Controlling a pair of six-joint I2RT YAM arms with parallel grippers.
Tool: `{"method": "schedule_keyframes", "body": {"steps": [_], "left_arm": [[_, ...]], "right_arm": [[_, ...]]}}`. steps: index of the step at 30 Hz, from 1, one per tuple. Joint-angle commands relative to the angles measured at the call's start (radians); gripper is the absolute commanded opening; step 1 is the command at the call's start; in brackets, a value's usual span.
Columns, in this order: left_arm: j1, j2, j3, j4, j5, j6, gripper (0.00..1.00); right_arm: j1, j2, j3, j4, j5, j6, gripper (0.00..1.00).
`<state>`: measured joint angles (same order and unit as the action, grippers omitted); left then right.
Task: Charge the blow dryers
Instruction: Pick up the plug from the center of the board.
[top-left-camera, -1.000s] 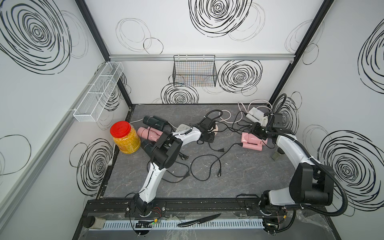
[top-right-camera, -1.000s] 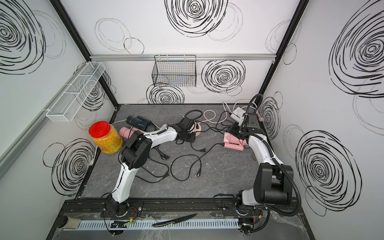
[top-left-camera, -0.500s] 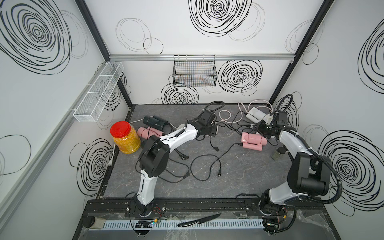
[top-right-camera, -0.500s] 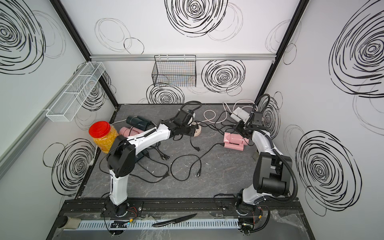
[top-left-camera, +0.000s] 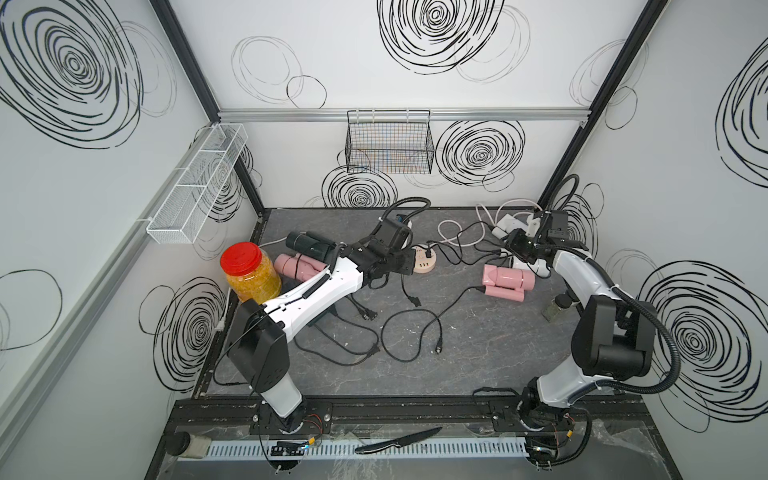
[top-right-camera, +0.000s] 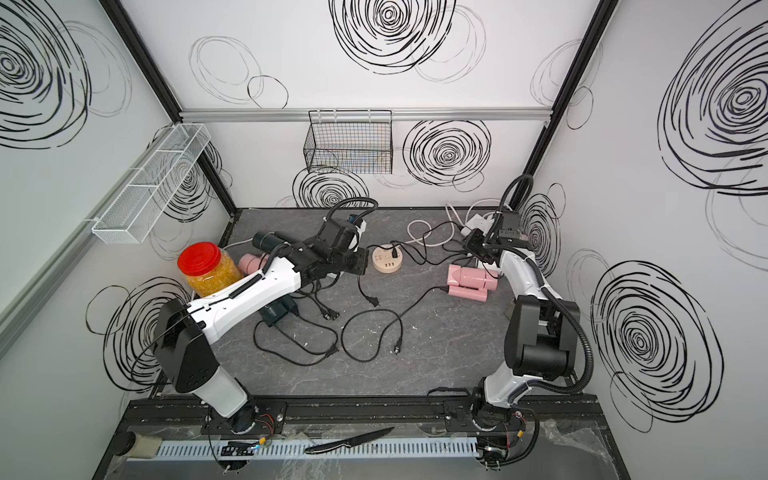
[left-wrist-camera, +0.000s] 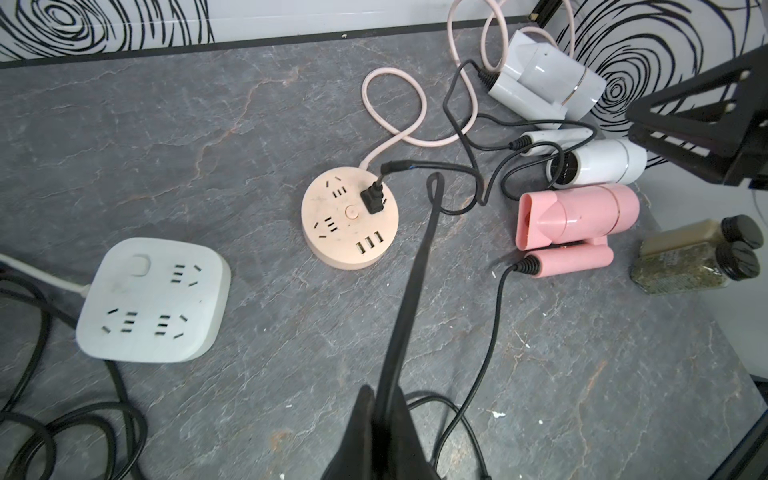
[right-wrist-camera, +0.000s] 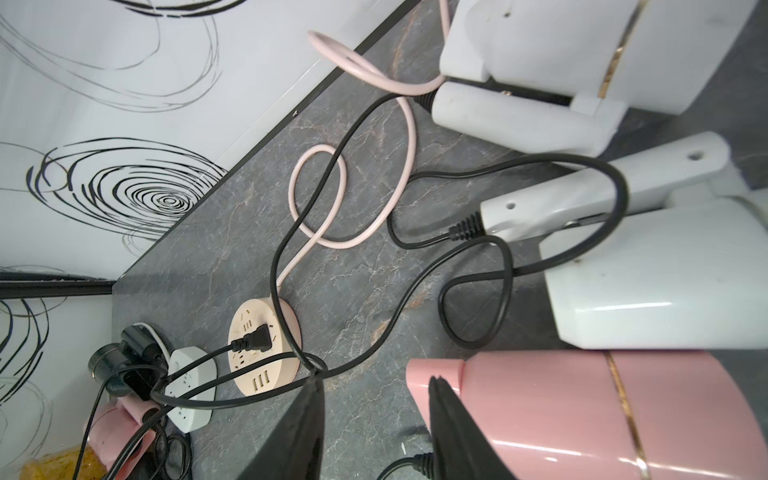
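My left gripper (left-wrist-camera: 384, 392) is shut on a black cord (left-wrist-camera: 419, 266) that runs toward the round beige hub (left-wrist-camera: 349, 216), where one black plug (left-wrist-camera: 372, 199) sits in a socket. In both top views this gripper (top-left-camera: 399, 266) hovers beside the hub (top-right-camera: 387, 259). My right gripper (right-wrist-camera: 376, 382) stands open above bare table, one finger by a cord loop, the other over a pink blow dryer (right-wrist-camera: 582, 411). Two white dryers (left-wrist-camera: 544, 79) (left-wrist-camera: 602, 162) lie behind it. At the left lie another pink dryer (top-left-camera: 291, 266) and a dark one (top-left-camera: 309, 245); a second dark one (top-right-camera: 278, 311) is partly under my left arm.
A white square power strip (left-wrist-camera: 153, 299) lies left of the hub. Loose black cords and plugs (top-left-camera: 438, 345) sprawl over the middle of the table. A red-lidded jar (top-left-camera: 249, 274) stands at the left edge, spice jars (left-wrist-camera: 698, 257) at the right, a knife (top-left-camera: 397, 440) on the front rail.
My left gripper has closed on the black cord, and its arm has swung its elbow toward the front left. My right gripper has shifted slightly near the pink dryer and opened a little.
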<state>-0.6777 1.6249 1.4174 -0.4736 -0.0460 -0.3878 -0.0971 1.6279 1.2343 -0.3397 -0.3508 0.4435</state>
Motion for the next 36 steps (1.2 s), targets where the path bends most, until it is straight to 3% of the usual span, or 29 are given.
{"method": "schedule_keyframes", "body": {"steps": [1, 5, 9, 20, 30, 36], "left_arm": [[0.003, -0.086, -0.047, -0.016, -0.005, 0.001, 0.08], [-0.005, -0.126, -0.128, 0.003, 0.018, -0.024, 0.08], [-0.016, -0.136, -0.191, 0.050, 0.045, -0.069, 0.08], [-0.058, -0.194, -0.242, 0.090, 0.044, -0.079, 0.08], [-0.077, -0.280, -0.274, 0.075, 0.063, -0.081, 0.08], [-0.091, -0.310, -0.311, 0.069, 0.067, -0.096, 0.08]], "right_arm": [[0.017, 0.023, 0.046, -0.020, 0.007, -0.008, 0.45], [0.038, 0.086, 0.100, -0.010, -0.035, -0.018, 0.45], [0.037, 0.160, 0.161, 0.005, 0.000, 0.004, 0.45], [0.064, 0.513, 0.527, -0.074, -0.040, 0.062, 0.48], [0.118, 0.681, 0.646, -0.034, -0.062, 0.122, 0.49], [0.142, 0.688, 0.623, 0.046, -0.092, 0.148, 0.49]]}}
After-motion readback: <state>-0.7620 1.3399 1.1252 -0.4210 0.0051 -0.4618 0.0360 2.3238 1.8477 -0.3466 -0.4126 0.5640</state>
